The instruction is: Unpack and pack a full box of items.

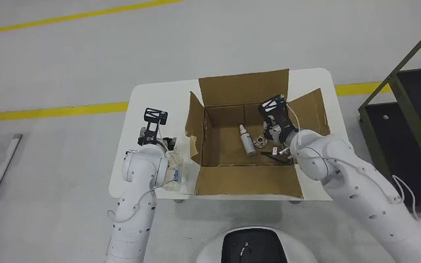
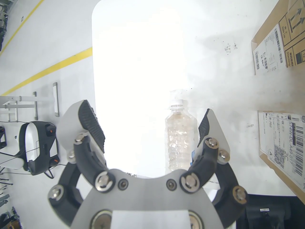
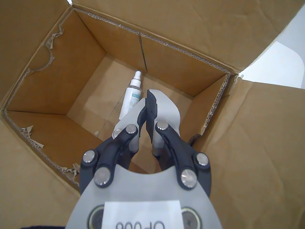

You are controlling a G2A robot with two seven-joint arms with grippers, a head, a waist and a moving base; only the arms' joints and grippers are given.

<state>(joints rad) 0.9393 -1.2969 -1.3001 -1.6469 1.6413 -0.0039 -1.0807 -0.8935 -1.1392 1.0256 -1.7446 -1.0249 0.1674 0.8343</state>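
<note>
An open cardboard box [image 1: 247,176] stands mid-table, its flaps spread out. On its floor lie a white spray bottle [image 1: 247,140] [image 3: 133,94], a small round part [image 1: 262,140] and a dark thin item [image 1: 272,154]. My right gripper [image 1: 272,107] [image 3: 147,104] hangs over the right half of the box, shut, with nothing visible between its pads. Left of the box, my left gripper [image 1: 156,118] [image 2: 147,117] is open above the white table [image 2: 143,48]. A clear plastic bottle [image 2: 180,139] [image 1: 173,172] lies on the table between the fingers, close to one pad [image 2: 204,126].
The box's labelled outer wall [image 2: 278,139] stands close beside the left gripper. The table's far left corner [image 1: 141,92] is bare. A dark metal rack [image 1: 395,112] stands off the table's right end.
</note>
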